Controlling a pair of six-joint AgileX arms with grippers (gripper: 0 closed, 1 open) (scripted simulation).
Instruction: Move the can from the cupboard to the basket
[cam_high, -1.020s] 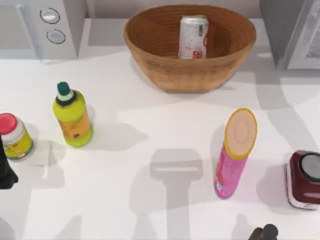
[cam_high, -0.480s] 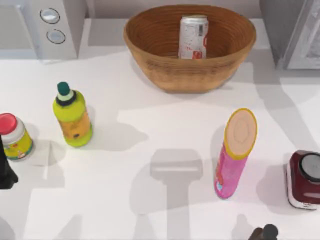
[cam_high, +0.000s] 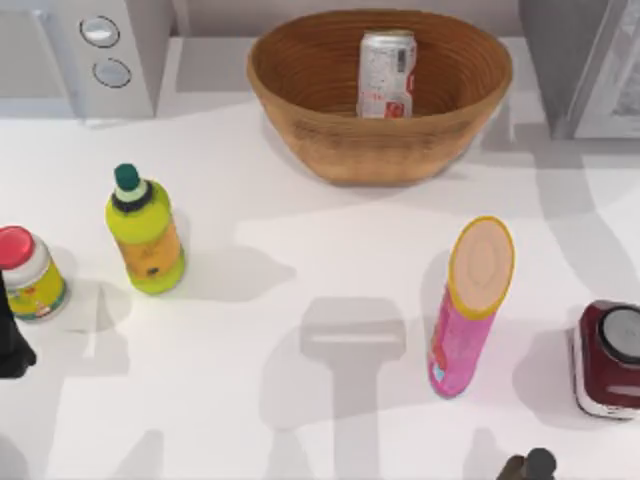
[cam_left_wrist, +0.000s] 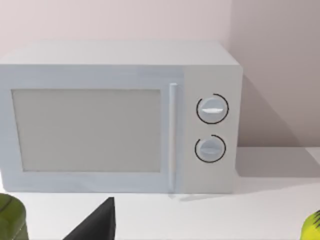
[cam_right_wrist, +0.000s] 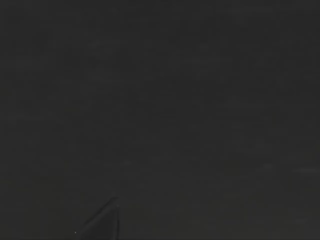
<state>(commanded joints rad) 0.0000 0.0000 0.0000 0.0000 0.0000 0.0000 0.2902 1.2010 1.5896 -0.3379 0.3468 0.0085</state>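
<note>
Jaws' state: cannot tell on either arm. The left arm sits parked at the surface's left edge, the right arm at the near edge. The can stands upright in the basket, left of the cupboard. The right wrist view is dark.

My body barely reaches into these views. At the top view's left edge, my left arm is a matte black, blocky piece with a faceted outline that widens toward its lower end; I can make out no screws, cables or markings on it. At the bottom edge, toward the right, my right arm is a dark, rounded stub with a brownish-black part beside a smoother grey-black knob. In the left wrist view, a flat black wedge with straight edges and a sharp upper corner is probably one of my fingers. The right wrist view is dark.
</note>
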